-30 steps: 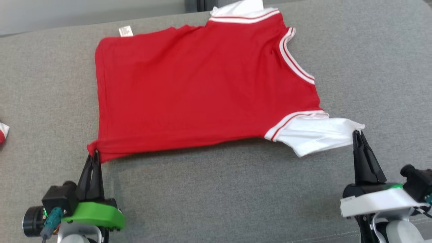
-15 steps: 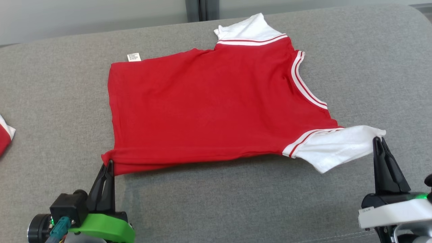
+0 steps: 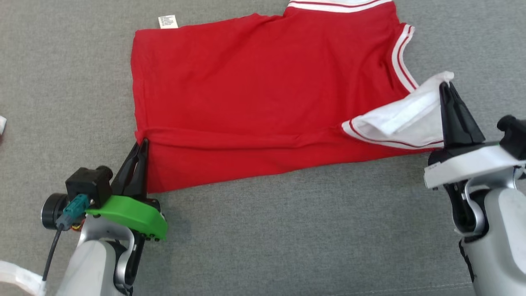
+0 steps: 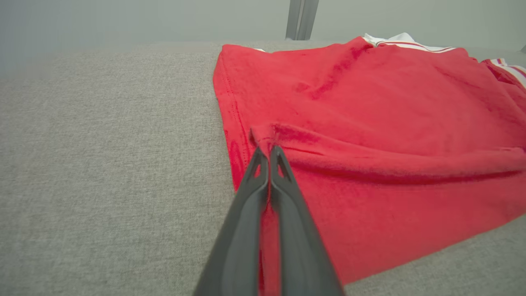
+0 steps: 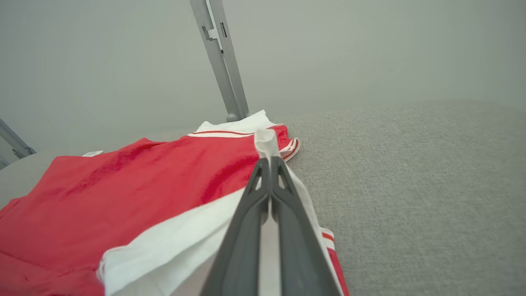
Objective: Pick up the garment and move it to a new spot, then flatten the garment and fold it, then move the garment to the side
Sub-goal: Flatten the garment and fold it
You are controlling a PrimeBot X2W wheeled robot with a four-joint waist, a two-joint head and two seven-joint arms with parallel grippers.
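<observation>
**Near edge lifts over the shirt as the fold begins**

The left gripper [image 3: 142, 143] is pinched fully shut on the near hem corner of the red cotton short-sleeved shirt with white sleeves and striped trim [image 3: 254, 82]. The left wrist view shows the dark fingers [image 4: 283, 181] pressed together with a small peak of red cloth caught at their tips. The right gripper [image 3: 446, 84] is likewise clamped tight, holding the cuff of the near white sleeve [image 3: 404, 119].

Half a second ago both held corners were stretched out low along the shirt's near edge. Now the hem corner sits above the red body with a slack fold of cloth beneath it. The sleeve has turned up and inward, close to the striped neckline [image 3: 400, 53]. The head camera has also tipped down, so part of the shift is its own. I judge that flattening is over and the fold has started.

The shirt lies spread on the grey woven fabric surface [image 3: 287, 230], its white label [image 3: 168, 21] at the far hem corner. A scrap of red and white cloth [image 3: 2, 124] sits well apart at the left edge, and nothing lies across the path of the fold.
</observation>
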